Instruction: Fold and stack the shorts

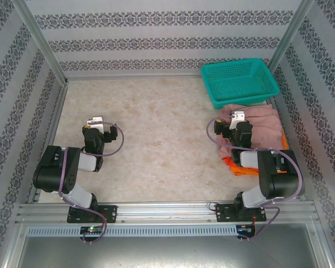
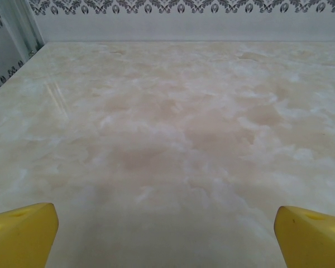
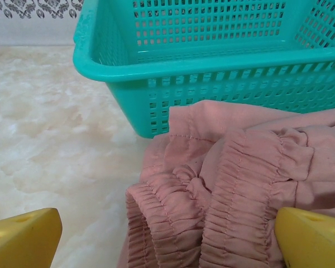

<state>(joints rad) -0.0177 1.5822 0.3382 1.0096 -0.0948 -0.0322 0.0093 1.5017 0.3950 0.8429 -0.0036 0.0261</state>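
Note:
The dusty pink shorts lie crumpled at the right side of the table, just in front of the teal basket. Their gathered elastic waistband faces the right wrist camera. A bright orange pair pokes out from under the pink cloth beside the right arm. My right gripper hovers over the left edge of the pink shorts, and its yellow fingers stand wide apart with nothing gripped. My left gripper is over bare table at the left, open, with its yellow fingertips spread and nothing between them.
A teal plastic basket, with nothing in it, stands at the back right and touches the pink cloth. Patterned walls and metal posts enclose the beige marbled table. An aluminium rail runs along the near edge.

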